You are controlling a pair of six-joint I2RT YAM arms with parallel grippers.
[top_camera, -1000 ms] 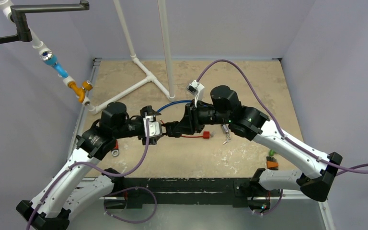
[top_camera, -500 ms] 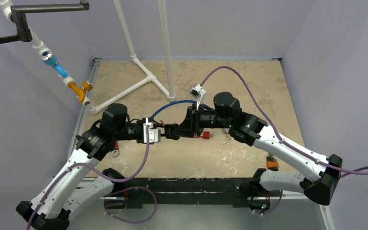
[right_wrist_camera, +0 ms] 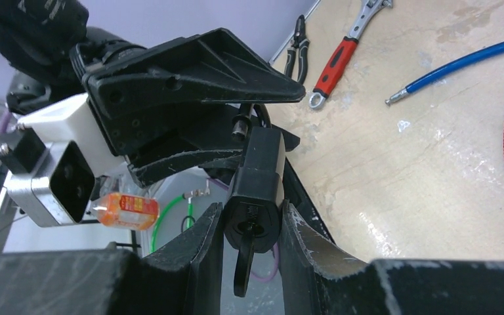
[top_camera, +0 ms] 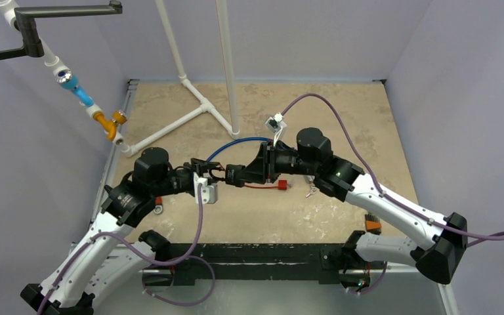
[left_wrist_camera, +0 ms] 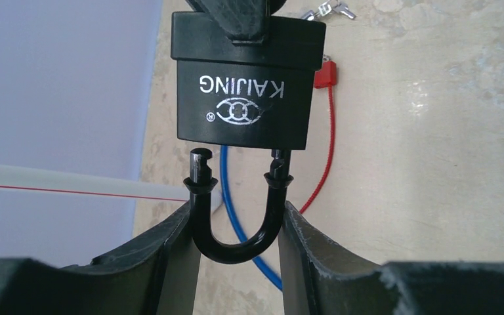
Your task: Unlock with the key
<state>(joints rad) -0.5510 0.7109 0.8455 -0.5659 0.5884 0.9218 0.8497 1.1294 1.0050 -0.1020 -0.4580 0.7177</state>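
My right gripper (right_wrist_camera: pixel 251 213) is clamped on the sides of the black rectangular KAIJING padlock (left_wrist_camera: pixel 244 85), holding it in the air over the beige table (top_camera: pixel 341 118), between the two arms. My left gripper (left_wrist_camera: pixel 236 211) is pinched on the padlock's black curved metal shackle (left_wrist_camera: pixel 236 248), and I can see one leg standing free of the body. A black-headed key (right_wrist_camera: pixel 242 266) sticks out of the end away from the shackle.

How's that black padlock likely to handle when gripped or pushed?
Probably rigid and heavy for its size: the padlock looks like a solid block. Its shackle has one leg out of the body, so it may swivel while the left gripper holds it.
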